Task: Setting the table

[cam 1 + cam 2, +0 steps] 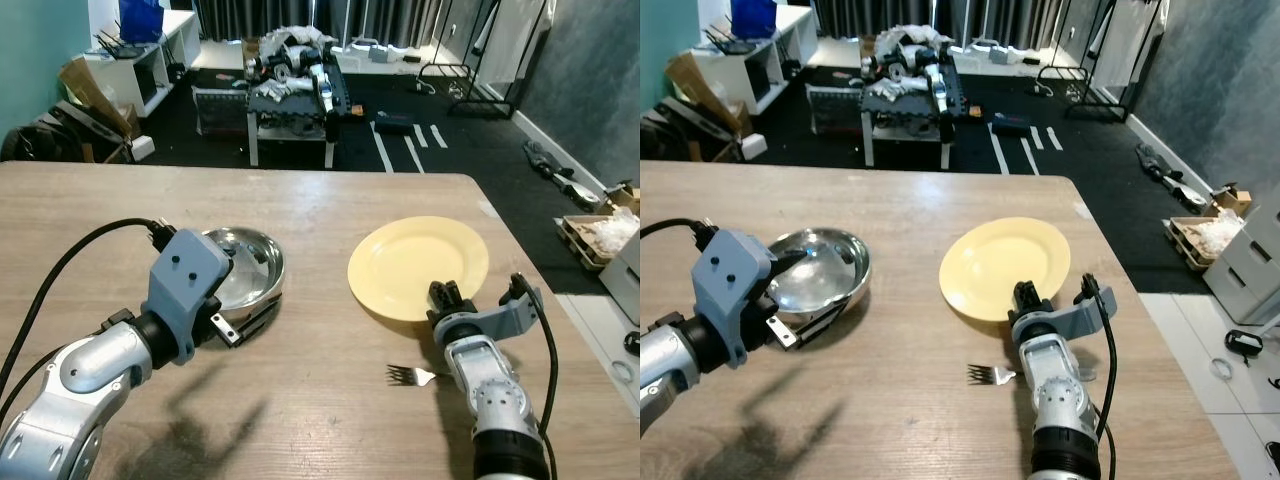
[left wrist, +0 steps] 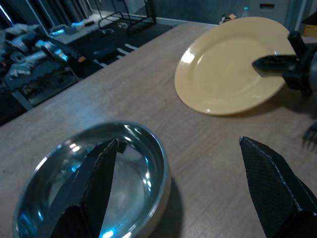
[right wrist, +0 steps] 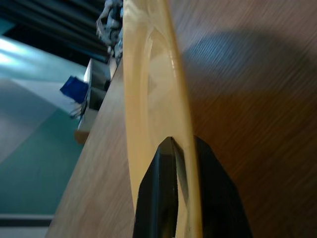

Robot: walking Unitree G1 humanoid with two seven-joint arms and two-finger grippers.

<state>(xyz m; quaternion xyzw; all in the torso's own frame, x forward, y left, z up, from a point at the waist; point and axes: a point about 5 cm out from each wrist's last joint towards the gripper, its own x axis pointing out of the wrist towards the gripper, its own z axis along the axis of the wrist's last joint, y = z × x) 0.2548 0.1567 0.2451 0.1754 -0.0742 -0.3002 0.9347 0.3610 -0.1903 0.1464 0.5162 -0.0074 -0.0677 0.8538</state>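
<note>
Presently the yellow plate (image 1: 418,264) is pinched at its six-o'clock rim by the right pincer (image 1: 446,297); the left pincer (image 2: 183,193), spread wide and empty, is held over the steel bowl (image 1: 246,264) at nine o'clock of it.

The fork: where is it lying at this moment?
The fork lies on the wooden table toward the robot's right, just nearer the robot than the yellow plate and beside the right gripper, whose fingers pinch the plate's near rim.

no readable text, labels or numbers anywhere.
</note>
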